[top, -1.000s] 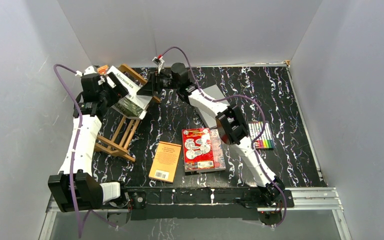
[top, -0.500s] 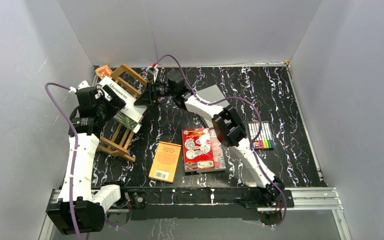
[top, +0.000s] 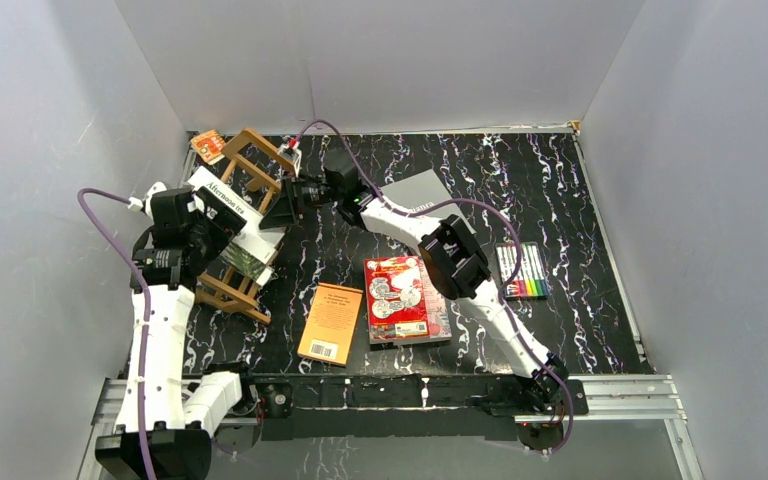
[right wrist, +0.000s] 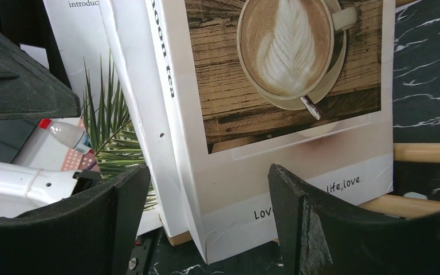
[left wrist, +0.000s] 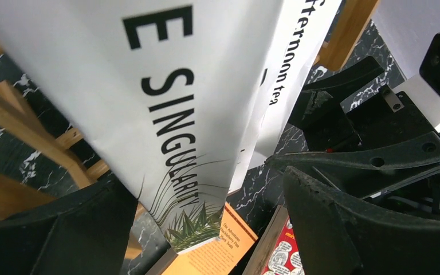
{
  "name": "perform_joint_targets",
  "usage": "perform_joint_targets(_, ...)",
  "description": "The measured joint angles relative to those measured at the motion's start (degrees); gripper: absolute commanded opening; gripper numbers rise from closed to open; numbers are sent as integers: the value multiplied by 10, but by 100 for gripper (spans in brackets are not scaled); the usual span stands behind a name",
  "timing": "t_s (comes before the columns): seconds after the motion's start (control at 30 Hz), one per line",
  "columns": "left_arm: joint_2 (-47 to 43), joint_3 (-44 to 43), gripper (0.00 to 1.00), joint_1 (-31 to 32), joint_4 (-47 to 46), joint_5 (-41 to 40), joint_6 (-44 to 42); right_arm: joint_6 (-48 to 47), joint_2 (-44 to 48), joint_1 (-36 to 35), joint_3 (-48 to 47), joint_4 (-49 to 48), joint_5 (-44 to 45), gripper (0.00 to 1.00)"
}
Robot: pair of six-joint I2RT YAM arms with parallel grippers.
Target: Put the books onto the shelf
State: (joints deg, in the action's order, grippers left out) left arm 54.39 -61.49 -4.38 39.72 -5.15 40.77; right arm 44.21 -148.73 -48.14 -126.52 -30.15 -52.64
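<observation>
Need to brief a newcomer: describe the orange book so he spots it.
On the black marbled table, look at the middle of the near edge. The orange book lies left of the red illustrated book; its cover bears text, no pictures.

Left wrist camera first: big black capitals run down the white palm-leaf book (left wrist: pixel 166 114), "E SINGULARITY", with the start of the title cut off by the frame. Right beside it, the spine of the white coffee-cover book (left wrist: pixel 289 63) reads "fternoon tea", and from overhead that same spine gives the whole "Afternoon tea". Over to the right wrist: "oon tea" on the spine again, and along the bottom of the cover "Lov", the middle hidden, then "life,love." Up in the corner, "introduc" on the palm-leaf book. Down low on the left wrist, the orange paperback (left wrist: pixel 220 252) opens with "The Adventures", the rest too small. Print on the red illustrated book (top: pixel 397 298) can't be read
</observation>
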Motion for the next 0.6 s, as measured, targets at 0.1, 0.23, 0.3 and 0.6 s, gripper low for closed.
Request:
perform_joint_targets(0.1, -12, -5, 89, 0, 31, -16, 12, 10, 3, -8, 8, -7, -11, 84)
perform_joint_targets(0.23, -28, -11, 89, 0, 63, -31, 31, 25, 9, -16, 25, -20, -22, 84)
perform_joint_targets(0.3, -44, -11, 89, 0, 76, -37, 43, 35, 11, -21, 30, -27, -31, 84)
perform_joint_targets(0.6, -103, -13, 90, 1, 130, -68, 86, 53, 14, -43, 40, -31, -49, 84)
